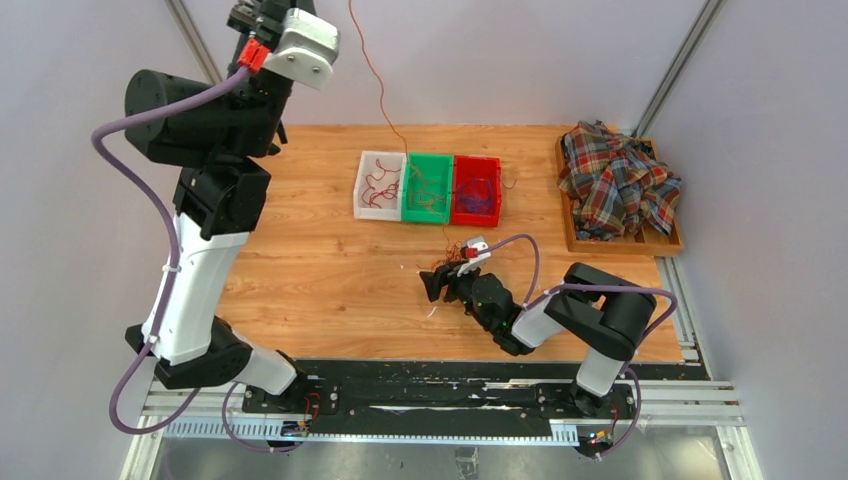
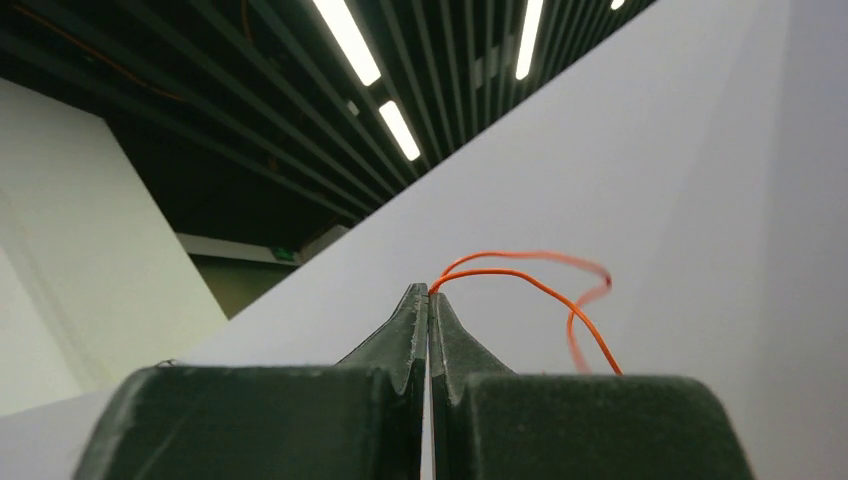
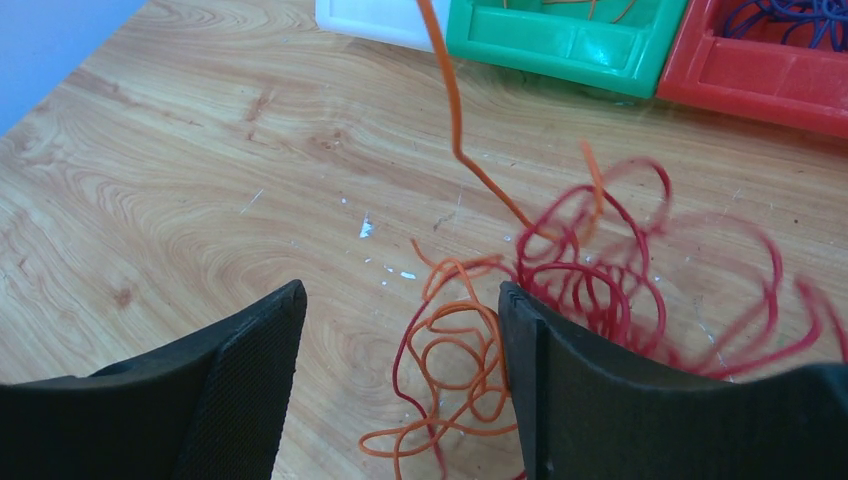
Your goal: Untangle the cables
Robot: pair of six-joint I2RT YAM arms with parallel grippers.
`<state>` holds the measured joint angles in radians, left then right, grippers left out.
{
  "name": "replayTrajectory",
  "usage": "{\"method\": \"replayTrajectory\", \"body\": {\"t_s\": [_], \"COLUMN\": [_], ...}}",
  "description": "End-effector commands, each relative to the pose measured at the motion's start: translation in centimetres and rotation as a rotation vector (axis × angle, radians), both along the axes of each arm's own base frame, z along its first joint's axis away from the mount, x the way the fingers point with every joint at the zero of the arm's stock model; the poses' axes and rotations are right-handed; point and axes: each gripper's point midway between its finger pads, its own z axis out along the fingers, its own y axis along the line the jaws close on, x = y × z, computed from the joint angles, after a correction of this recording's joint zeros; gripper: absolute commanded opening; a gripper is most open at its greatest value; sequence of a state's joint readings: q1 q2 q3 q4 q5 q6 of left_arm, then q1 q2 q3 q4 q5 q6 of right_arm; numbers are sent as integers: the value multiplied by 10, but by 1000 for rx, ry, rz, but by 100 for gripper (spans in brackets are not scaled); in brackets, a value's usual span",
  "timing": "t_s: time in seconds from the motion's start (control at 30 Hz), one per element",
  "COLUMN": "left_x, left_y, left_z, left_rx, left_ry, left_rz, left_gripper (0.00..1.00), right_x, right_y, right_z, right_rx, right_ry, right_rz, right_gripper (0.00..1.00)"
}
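The right gripper (image 3: 400, 310) is seen with its fingers spread wide just above the wooden table (image 3: 150, 200), and the tangled bunch of red and orange cables (image 3: 560, 290) lies on the wood between and beside them, near the row of white, green and red bins (image 1: 428, 187). The left gripper (image 2: 429, 300) is held high, jaws pressed together on one orange cable (image 2: 520, 275), which is stretched down to the bunch.
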<state>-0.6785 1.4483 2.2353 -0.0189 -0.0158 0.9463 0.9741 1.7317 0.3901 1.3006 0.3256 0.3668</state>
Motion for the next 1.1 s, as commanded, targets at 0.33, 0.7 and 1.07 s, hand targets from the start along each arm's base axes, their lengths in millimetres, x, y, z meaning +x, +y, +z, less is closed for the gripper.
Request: {"method": "replayTrajectory", "body": {"t_s": [0.33, 0.7, 1.07], "left_x": [-56, -50, -64], "left_y": [33, 25, 31], "left_z": [33, 30, 37], "left_rx": [-49, -12, 4], "left_ry": [-164, -159, -188], "left_rz": [-7, -6, -8], "left_gripper": [0, 0, 0], "right_x": [-2, -23, -30], "right_y": [6, 73, 129], "right_z": [33, 149, 150], "right_rx": [48, 47, 100], "right_ry": [-70, -311, -308], "right_rz": [48, 395, 570], "right_gripper": [71, 89, 87]}}
